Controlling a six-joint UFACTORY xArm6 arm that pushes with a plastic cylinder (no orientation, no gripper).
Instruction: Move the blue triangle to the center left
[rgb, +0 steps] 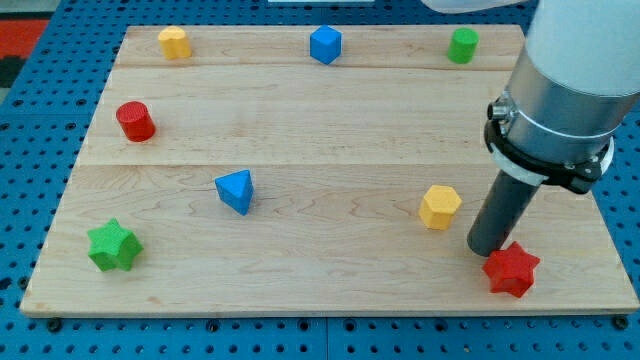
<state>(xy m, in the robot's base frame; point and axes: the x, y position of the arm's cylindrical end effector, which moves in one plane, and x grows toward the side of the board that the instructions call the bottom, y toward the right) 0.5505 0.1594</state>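
lab bench | blue pegboard (40, 150) | wooden board (330, 120)

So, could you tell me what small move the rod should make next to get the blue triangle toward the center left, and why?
Probably slide my tip toward the view's left, passing below the yellow block, to arrive at the right side of the blue triangle. The tip now sits far off at the view's right, just above the red star, so it cannot push the triangle leftward yet.
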